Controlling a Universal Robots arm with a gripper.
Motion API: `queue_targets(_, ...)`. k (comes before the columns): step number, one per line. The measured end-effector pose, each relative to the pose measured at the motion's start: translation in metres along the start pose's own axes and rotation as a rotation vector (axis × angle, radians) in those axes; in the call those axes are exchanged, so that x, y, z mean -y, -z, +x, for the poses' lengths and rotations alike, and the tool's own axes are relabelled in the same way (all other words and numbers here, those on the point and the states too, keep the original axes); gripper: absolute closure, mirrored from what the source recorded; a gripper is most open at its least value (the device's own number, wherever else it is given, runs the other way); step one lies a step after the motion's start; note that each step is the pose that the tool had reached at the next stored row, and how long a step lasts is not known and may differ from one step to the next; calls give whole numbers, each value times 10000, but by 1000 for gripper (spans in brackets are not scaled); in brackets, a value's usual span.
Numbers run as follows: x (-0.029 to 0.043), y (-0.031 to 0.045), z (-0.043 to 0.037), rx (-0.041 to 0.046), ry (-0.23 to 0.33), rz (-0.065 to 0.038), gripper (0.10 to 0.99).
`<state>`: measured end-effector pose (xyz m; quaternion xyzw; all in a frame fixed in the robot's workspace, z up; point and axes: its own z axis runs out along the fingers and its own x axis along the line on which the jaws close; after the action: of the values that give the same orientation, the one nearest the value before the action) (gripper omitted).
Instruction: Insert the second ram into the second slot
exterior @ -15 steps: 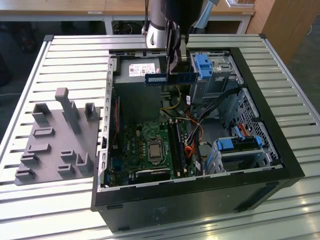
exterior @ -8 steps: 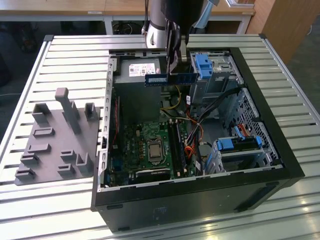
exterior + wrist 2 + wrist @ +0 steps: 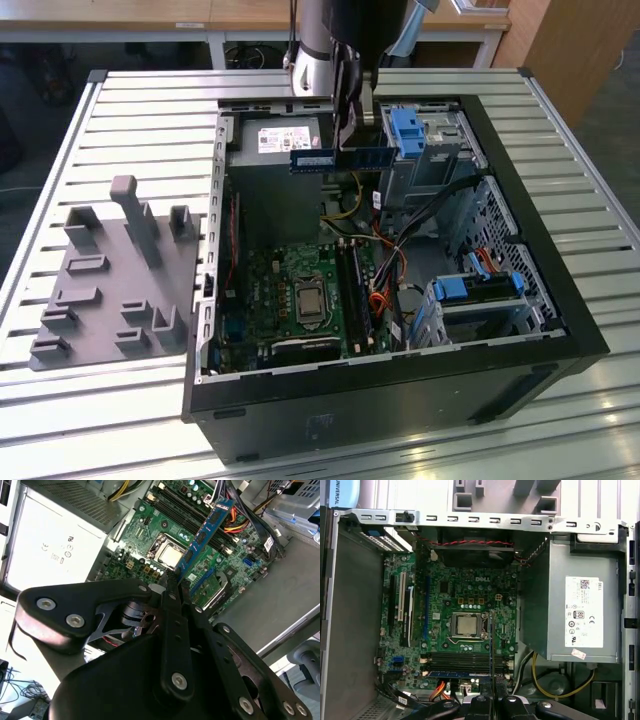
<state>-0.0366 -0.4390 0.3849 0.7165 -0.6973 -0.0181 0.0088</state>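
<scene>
Exterior view: slatted table (image 3: 140, 110), desks (image 3: 120, 14) behind

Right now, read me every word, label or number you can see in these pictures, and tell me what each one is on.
Nothing can be quoted reliably; all the print is too small.
White label on the power supply: unreadable.
Small label on the second ram, held in the gripper: unreadable.
White marking on the motherboard: unreadable.
Lettering on the blue strip: unreadable.
</scene>
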Motion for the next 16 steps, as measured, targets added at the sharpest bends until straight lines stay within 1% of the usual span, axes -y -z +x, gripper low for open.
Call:
queue_targets(2, 0, 0, 0, -2, -23, 0, 945)
queue_targets(4, 0, 0, 0, 2, -162, 2, 945)
queue_targets(8, 1, 0, 1, -7, -576, 7, 945)
queue_targets(16, 1, -4, 0, 13, -1497, 19, 945)
